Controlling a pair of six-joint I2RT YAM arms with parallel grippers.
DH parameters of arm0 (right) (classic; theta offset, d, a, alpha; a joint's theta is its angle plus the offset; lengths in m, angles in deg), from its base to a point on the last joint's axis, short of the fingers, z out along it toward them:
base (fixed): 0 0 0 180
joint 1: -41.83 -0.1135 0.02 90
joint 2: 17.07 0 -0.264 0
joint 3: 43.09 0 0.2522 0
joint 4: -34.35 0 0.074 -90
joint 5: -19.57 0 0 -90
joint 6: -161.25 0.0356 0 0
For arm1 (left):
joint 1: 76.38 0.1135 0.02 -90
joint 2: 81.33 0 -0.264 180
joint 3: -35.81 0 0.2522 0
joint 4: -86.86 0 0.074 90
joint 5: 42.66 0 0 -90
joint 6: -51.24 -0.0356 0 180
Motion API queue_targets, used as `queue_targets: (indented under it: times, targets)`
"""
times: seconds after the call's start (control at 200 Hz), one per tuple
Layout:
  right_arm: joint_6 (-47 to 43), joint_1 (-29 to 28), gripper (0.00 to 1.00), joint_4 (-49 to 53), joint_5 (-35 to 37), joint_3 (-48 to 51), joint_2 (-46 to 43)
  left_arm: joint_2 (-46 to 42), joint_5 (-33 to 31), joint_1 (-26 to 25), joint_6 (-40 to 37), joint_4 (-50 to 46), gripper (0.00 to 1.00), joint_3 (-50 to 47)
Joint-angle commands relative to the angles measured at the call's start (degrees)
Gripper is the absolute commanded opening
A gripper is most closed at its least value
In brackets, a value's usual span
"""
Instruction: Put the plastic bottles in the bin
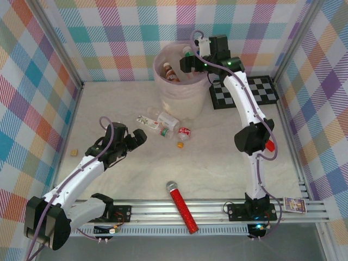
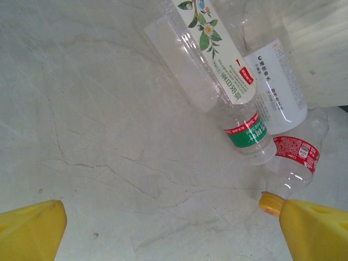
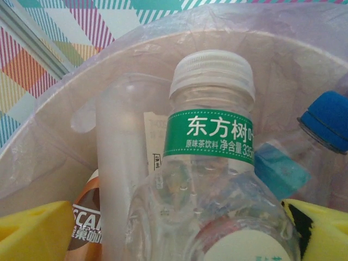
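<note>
**Item 1. Right claw** [image 3: 174, 234]. My yellow fingers are spread wide over the round cream wastebasket lined with a translucent pink bag [image 3: 70, 98]. Between them stands a clear plastic bottle with a white ribbed cap and a green band label [image 3: 212, 136]. It is inside the basket mouth, among other bottles. A gap shows at one finger; at the other I cannot tell whether it touches.
Hazard: the bottle looks high on the heap and may tip toward the rim. If it leans on a finger, lifting away could drag it out. The loose bag could snag a fingertip.

**Item 2. Left claw** [image 2: 174, 234]. My fingers are spread and empty, low over the pale marbled tabletop [image 2: 98, 136]. Ahead, near the basket's foot, lie three bottles, touching or overlapping:
- a clear bottle with a floral label [image 2: 212, 60]
- a clear bottle with a white label [image 2: 277, 87]
- a clear red-labelled bottle with an orange cap [image 2: 296, 157]

Hazard: the orange cap only looks close to one finger, so closing from here would grip nothing. The smooth round walls may slip. With the bottles so crowded, I could catch two.

**Item 3. Long red glittery microphone with silver head** [image 1: 182, 209]. It lies near my bases and is not for the basket.
</note>
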Motion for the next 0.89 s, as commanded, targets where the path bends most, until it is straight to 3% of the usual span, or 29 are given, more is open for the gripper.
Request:
queue_targets:
  times: [0.0,0.265,0.42,0.56,0.75,0.89]
  targets:
    - [-1.5,0.0,0.98,1.2,1.2,-1.8,-4.5,0.4,-1.0,-0.5,0.0,-1.7,1.00,1.8]
    - [-4.4,0.1,1.00,2.9,9.3,-1.5,-8.8,0.6,-1.4,-0.5,-0.4,-2.2,1.00,1.7]
    - [-4.7,0.1,0.96,4.2,8.9,-1.3,-8.2,0.6,-1.7,-0.5,-0.7,-2.3,1.00,1.5]
    - [-4.0,0.1,0.83,4.7,6.7,-1.3,-6.2,1.2,-0.4,-0.6,0.1,-0.8,1.00,1.6]
    - [-2.6,0.0,0.54,3.8,4.7,-1.7,-2.0,1.9,1.1,-0.6,0.5,0.4,1.00,1.6]
    - [-1.2,0.0,0.53,3.9,2.0,-1.8,0.9,1.7,0.8,-0.6,0.6,0.3,1.00,1.5]
